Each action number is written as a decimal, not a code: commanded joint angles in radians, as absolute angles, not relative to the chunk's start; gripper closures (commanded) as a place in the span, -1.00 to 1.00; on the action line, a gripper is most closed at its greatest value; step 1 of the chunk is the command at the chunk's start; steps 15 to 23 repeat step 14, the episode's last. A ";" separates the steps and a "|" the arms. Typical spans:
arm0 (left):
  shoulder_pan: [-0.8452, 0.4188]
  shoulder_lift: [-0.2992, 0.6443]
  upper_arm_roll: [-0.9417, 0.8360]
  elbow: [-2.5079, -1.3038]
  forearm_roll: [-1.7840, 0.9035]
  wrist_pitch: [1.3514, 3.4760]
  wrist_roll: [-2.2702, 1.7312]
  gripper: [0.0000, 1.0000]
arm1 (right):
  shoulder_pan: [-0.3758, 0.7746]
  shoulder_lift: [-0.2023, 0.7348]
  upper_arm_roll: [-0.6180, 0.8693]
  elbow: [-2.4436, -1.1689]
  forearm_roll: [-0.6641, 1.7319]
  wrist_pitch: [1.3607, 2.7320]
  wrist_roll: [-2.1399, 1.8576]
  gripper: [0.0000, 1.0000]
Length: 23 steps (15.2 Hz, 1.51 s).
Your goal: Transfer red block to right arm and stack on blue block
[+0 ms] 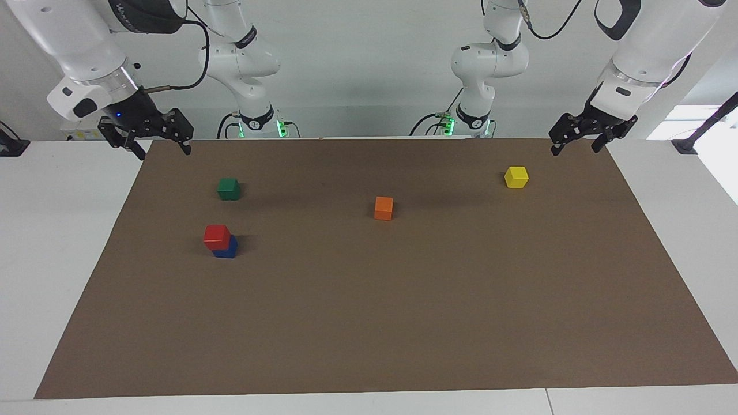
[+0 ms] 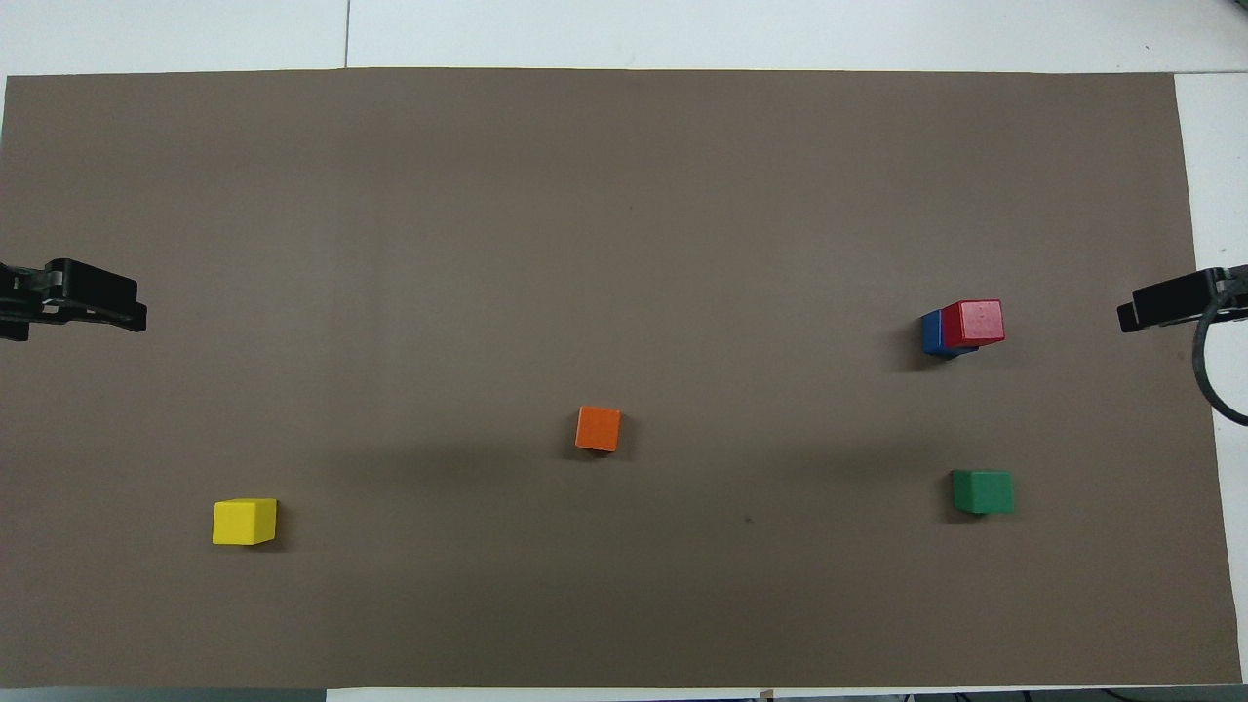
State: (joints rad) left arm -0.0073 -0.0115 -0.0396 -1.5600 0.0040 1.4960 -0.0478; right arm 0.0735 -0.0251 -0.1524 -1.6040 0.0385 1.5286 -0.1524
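White table — brown mat covers it.

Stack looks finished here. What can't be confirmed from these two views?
- Blue block: its top is covered by the red block in both views, so how much of it bears the red block is unclear.
- Right gripper, left gripper: cut off by the overhead view's side edges; only tips show.

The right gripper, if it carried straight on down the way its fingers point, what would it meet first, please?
Probably nothing but the brown mat's corner or the white table beside it. The open right gripper hangs empty there, clear of the green block; depth is uncertain.
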 commanded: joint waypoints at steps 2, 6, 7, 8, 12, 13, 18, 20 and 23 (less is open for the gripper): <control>-0.008 -0.035 -0.035 -1.585 -0.009 1.493 -0.043 -1.00 | 0.074 -0.025 -0.152 -1.646 0.020 1.575 -0.166 -1.00; -0.008 -0.035 -0.034 -1.585 -0.009 1.494 -0.043 -1.00 | 0.081 -0.018 -0.152 -1.638 -0.046 1.629 -0.166 -1.00; -0.008 -0.035 -0.035 -1.585 -0.009 1.494 -0.043 -1.00 | 0.083 -0.020 -0.152 -1.638 -0.046 1.625 -0.166 -1.00; -0.008 -0.035 -0.035 -1.585 -0.009 1.494 -0.043 -1.00 | 0.083 -0.020 -0.152 -1.638 -0.045 1.620 -0.166 -1.00; -0.008 -0.035 -0.035 -1.585 -0.008 1.494 -0.043 -1.00 | 0.083 -0.018 -0.152 -1.635 -0.038 1.614 -0.167 -1.00; -0.008 -0.035 -0.034 -1.585 -0.009 1.494 -0.043 -1.00 | 0.083 -0.018 -0.152 -1.635 -0.038 1.614 -0.167 -1.00; -0.008 -0.035 -0.035 -1.585 -0.009 1.493 -0.043 -1.00 | 0.083 -0.018 -0.152 -1.635 -0.038 1.612 -0.167 -1.00; -0.008 -0.035 -0.035 -1.585 -0.009 1.493 -0.043 -1.00 | 0.083 -0.018 -0.152 -1.635 -0.038 1.612 -0.167 -1.00; -0.008 -0.035 -0.035 -1.585 -0.009 1.493 -0.043 -1.00 | 0.083 -0.018 -0.152 -1.635 -0.038 1.612 -0.167 -1.00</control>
